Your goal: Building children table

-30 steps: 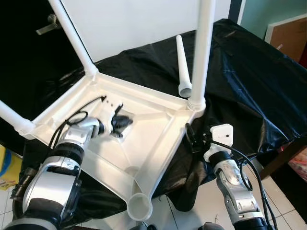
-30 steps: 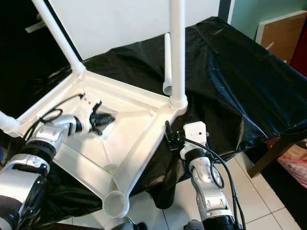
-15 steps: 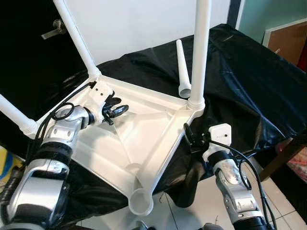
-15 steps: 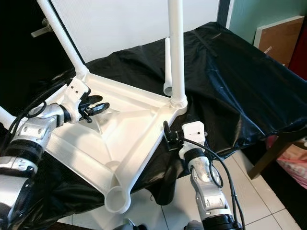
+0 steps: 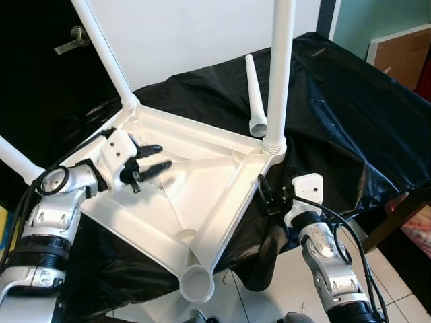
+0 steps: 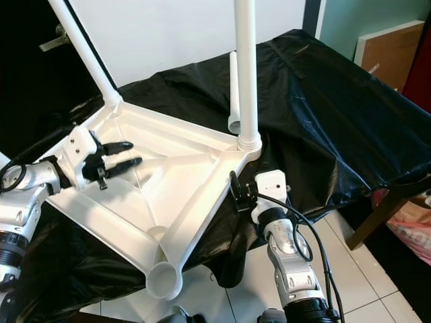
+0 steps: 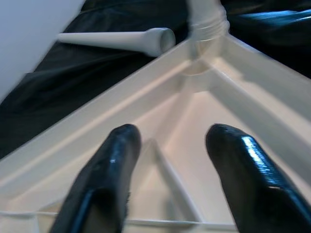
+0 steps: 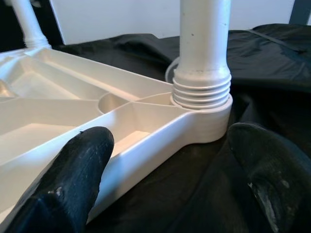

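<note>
Black-draped bench by a white wall. Upturned tabletop, three legs screwed in, near socket empty. Spare leg lying behind. Left gripper open, empty, over ribs; right gripper open beside corner.

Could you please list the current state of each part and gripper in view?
Table top: upside down on the black sheet.
Fitted legs: three screwed in, upright.
Loose leg: lying on the sheet, unattached.
Near corner socket: empty.
Left gripper: open, over the underside.
Right gripper: open, beside the corner with the fitted leg.
</note>
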You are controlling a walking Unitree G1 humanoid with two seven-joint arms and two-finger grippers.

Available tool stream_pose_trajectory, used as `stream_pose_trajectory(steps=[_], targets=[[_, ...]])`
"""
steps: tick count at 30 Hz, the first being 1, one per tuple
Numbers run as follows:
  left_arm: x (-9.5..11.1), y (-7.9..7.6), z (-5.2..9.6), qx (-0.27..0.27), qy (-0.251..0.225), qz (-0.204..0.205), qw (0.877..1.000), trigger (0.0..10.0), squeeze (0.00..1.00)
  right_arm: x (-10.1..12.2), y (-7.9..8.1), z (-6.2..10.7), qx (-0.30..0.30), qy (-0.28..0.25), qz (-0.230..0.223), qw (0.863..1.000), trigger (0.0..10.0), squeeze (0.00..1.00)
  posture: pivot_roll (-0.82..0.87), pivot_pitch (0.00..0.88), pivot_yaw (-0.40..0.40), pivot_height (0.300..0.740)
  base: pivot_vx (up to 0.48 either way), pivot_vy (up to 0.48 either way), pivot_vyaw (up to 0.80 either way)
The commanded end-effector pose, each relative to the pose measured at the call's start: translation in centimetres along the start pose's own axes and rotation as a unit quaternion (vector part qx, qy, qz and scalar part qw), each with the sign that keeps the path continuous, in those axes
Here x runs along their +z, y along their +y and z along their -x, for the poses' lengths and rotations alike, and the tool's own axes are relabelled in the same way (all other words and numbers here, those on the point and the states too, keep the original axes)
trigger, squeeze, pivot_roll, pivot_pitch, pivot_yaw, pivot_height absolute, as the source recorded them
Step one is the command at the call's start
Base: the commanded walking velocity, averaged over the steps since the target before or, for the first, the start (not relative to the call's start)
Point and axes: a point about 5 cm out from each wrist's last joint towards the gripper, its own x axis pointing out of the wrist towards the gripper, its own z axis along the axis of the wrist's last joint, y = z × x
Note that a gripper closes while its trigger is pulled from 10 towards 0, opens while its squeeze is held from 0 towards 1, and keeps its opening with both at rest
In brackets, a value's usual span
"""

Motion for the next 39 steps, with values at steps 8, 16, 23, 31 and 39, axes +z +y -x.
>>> stream_pose_trajectory(steps=[8, 16, 23, 31, 39], targets=[[-0.5, -2.9, 0.4, -0.06, 0.026, 0.022, 0.998, 10.0, 1.0, -1.2, -0.3, -0.4, -0.023, 0.038, -0.001, 0.999, 10.0, 0.0, -0.08, 0.064, 0.092, 0.74, 0.0, 0.0, 0.0], [-0.4, -5.8, 3.6, -0.163, 0.074, 0.039, 0.983, 10.0, 0.0, -2.2, -0.6, -0.2, -0.076, 0.072, 0.001, 0.995, 10.0, 0.0, -0.05, 0.071, 0.074, 0.74, 0.0, 0.0, 0.0], [-0.7, -6.0, 4.3, -0.182, 0.103, 0.038, 0.977, 10.0, 0.0, -2.7, -0.1, -0.6, -0.071, 0.088, -0.005, 0.994, 10.0, 0.0, -0.04, 0.073, 0.07, 0.74, 0.0, 0.0, 0.0], [-2.3, -6.1, 2.9, -0.175, 0.148, 0.018, 0.973, 10.0, 0.0, -2.7, -0.2, -1.1, -0.074, 0.095, -0.002, 0.993, 10.0, 0.0, -0.05, 0.072, 0.071, 0.74, 0.0, 0.0, 0.0], [-4.5, -5.4, 1.3, -0.157, 0.195, 0.005, 0.968, 10.0, 0.0, -2.6, -0.2, -1.1, -0.075, 0.095, -0.001, 0.993, 10.0, 0.0, -0.08, 0.07, 0.08, 0.74, 0.0, 0.0, 0.0]])
